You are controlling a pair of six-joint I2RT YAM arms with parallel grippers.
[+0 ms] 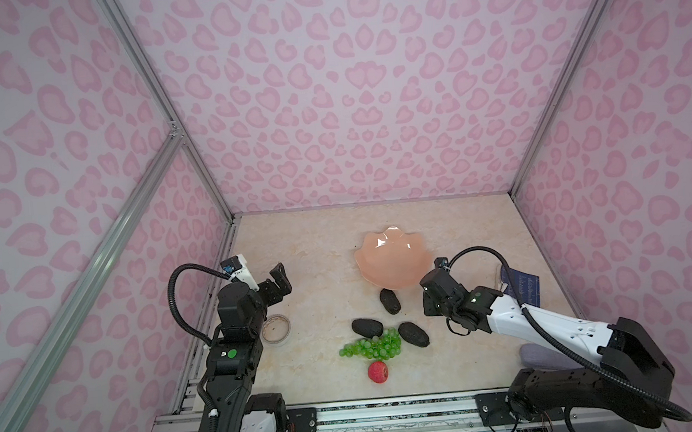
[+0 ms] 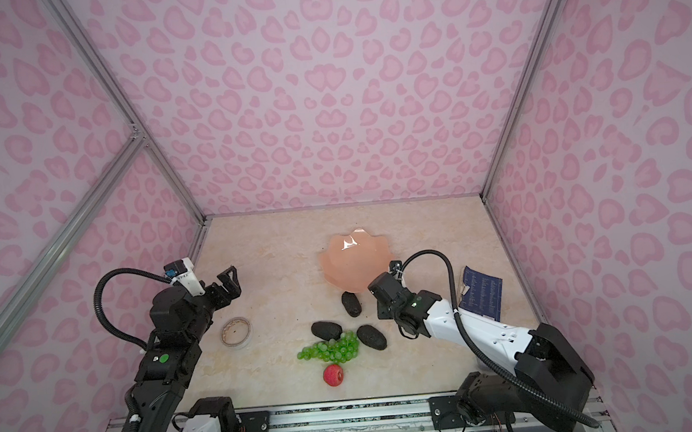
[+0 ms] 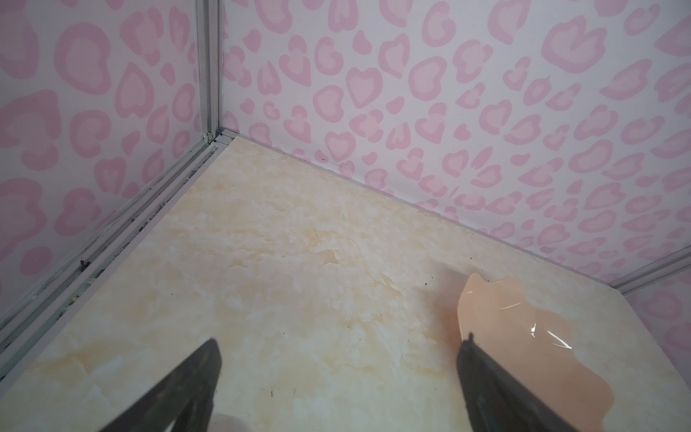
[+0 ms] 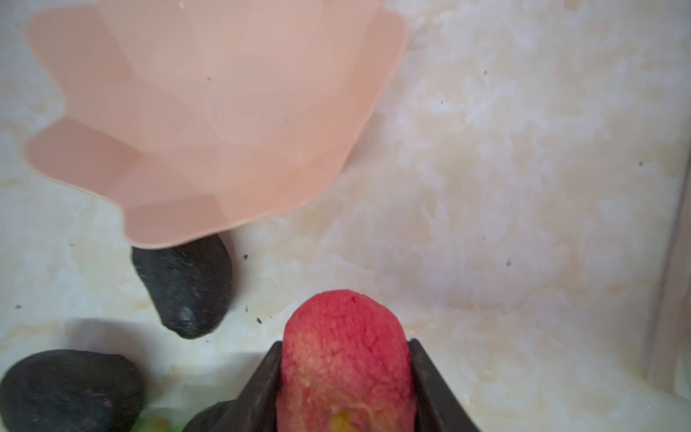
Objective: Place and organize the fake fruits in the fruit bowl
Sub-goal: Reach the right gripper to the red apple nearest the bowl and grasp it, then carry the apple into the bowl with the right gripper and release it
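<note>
While reading the desk (image 1: 321, 243) from the left: found left gripper (image 1: 278, 276) raised over bare surface, jaws spread wide, pinching nothing. Logged clear disc (image 1: 276, 329) flat beside that arm; not a task item. At centre, counted five fruits loose: left avocado (image 1: 367, 328) and right avocado (image 1: 413, 334) with grapes (image 1: 372, 348) close against both, far avocado (image 1: 390, 300) right at the near rim of the fruit bowl (image 1: 389, 255), loose apple (image 1: 378, 372) just in front of the grapes. Checked bowl in both top views and both wrist views: upright, glossy, nothing inside. Further right, found right gripper (image 4: 346, 343) near the bowl's rim, jaws pinching held apple (image 4: 344, 385) from both sides; cannot tell whether clear of the desk. Beyond, noted dark blue booklet (image 1: 522, 288) and lilac pad (image 1: 541, 355); to be left alone. Judged progress: early, nothing delivered, one fruit in grasp. Left to do: carry held apple over the rim, release, then fetch the other five and arrange; grapes likely awkward, being floppy, so best taken last.
</note>
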